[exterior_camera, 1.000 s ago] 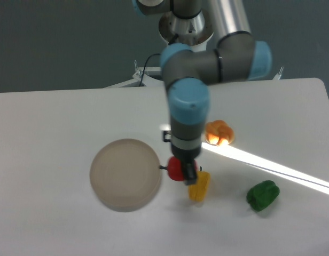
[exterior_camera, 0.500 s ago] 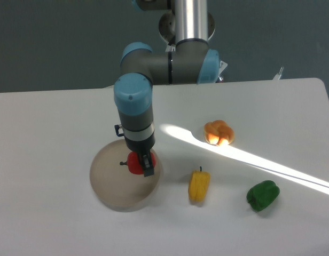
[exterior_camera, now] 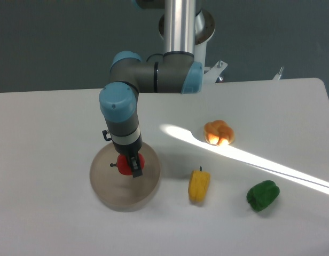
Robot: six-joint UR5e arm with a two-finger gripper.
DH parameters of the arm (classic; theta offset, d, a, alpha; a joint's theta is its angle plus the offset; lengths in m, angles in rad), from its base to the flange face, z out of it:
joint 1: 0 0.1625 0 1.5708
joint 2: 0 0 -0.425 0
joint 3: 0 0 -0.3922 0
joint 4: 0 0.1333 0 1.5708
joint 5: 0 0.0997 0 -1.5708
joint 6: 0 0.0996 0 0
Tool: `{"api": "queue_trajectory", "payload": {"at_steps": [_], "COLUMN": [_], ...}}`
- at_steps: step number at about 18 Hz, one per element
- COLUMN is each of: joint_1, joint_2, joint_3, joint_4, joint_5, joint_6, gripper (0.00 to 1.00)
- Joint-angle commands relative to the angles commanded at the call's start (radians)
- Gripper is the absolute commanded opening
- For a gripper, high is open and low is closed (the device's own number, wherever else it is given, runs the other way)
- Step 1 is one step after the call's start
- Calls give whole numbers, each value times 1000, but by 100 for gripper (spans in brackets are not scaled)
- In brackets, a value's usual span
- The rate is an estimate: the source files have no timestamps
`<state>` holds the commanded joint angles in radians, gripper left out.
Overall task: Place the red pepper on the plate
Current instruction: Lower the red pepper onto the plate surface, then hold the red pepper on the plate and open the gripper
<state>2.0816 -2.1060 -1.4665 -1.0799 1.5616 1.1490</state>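
- Fingers (exterior_camera: pixel 135 166) of our gripper (exterior_camera: pixel 131 165) are clamped on the red pepper (exterior_camera: pixel 127 164), one dark finger showing across its front; the other is hidden behind the fruit.
- We hold the red pepper over the plate (exterior_camera: pixel 108 189), roughly above the plate's middle, stem pointing left. Whether it already touches the plate surface or hangs just above it, we cannot tell from this one view.
- We judge the grip is from above, wrist vertical, so the pepper can be set straight down and let go without rolling.
- The plate sits on the white table (exterior_camera: pixel 47 133), left of the other produce, which gives our arm room to come in from the back.
- A yellow pepper (exterior_camera: pixel 198 185) lies just right of the plate, apart from it; the green pepper (exterior_camera: pixel 262 195) is further right; the orange pepper (exterior_camera: pixel 218 132) sits behind, in a bright streak of light.
- What remains, in our judgement: lower if there is still a gap, part the fingers, lift away.
- We can read no brand, label or writing anywhere.
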Motion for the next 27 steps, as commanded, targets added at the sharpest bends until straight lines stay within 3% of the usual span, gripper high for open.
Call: {"api": "queue_trajectory", "payload": {"at_steps": [8, 14, 27], "joint_1": [-2, -2, 3], "joint_2": [-35, -49, -63], "joint_3": [-5, -2, -6], "joint_4": [0, 3, 20], "joint_5": [-55, -103, -107], "joint_6": [-15, -112, -80], "gripper": [48, 48, 48]}}
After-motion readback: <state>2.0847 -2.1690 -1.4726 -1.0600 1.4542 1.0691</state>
